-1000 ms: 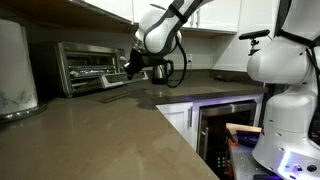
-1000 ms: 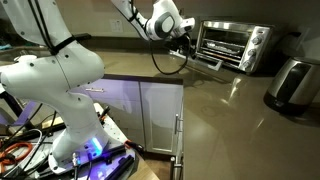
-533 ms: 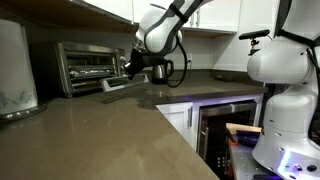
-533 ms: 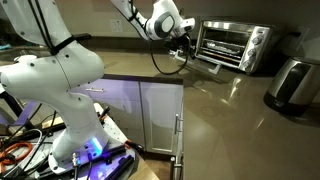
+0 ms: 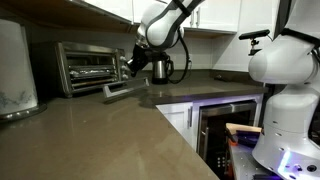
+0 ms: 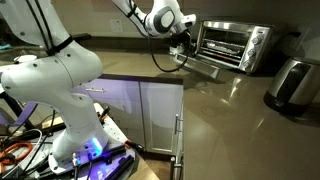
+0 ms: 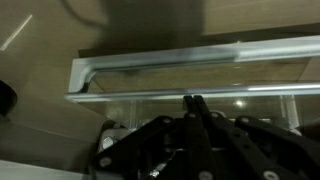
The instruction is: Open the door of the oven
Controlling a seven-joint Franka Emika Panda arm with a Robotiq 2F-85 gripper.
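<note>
A stainless-steel toaster oven (image 6: 240, 45) sits on a brown countertop (image 6: 230, 100), its door (image 6: 208, 64) dropped open and lying nearly flat. A white robot arm (image 6: 158, 18) reaches across, its gripper (image 6: 184, 40) just above the door's outer edge. White cabinets (image 6: 150, 115) stand below.

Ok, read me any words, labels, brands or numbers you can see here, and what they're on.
No text can be read in any view.
Any markings on the knob panel of the oven are too small and blurred to read.
</note>
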